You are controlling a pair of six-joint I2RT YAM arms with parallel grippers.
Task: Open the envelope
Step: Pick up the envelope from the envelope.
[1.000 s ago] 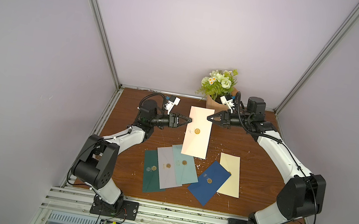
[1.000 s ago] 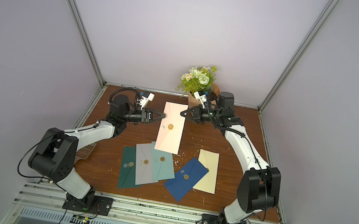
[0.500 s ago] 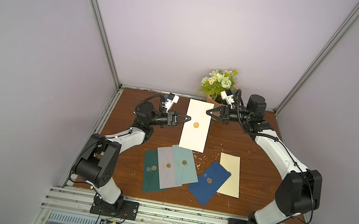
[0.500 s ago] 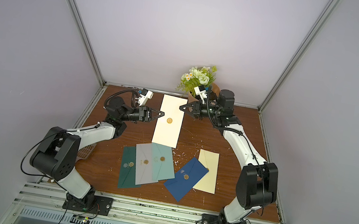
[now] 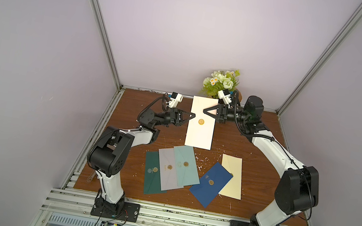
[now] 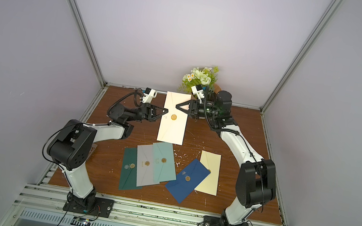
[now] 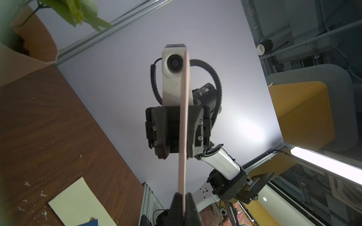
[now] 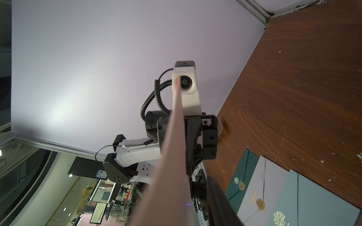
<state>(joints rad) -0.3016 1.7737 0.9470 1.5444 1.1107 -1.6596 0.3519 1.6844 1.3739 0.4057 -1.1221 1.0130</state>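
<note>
Spanning the gap between both claws, the pale pink envelope (image 5: 199, 135) is held clear of the table (image 5: 249, 204), toward its 12 o'clock end. Left gripper (image 5: 193, 115) is clenched on the envelope's 9 o'clock edge. Right gripper (image 5: 204, 110), at the 3 o'clock edge, has its jaws parted, with the paper between them, close against one finger (image 7: 194, 133) and apart from the other.

- We see a robot lab's test cell: plain lilac walls (image 5: 188, 32) inside an aluminium frame (image 5: 101, 20).
- Two robot arms (image 5: 136, 136) are bolted on a metal rail (image 5: 182, 216) before a wooden tabletop (image 5: 255, 180).
</note>
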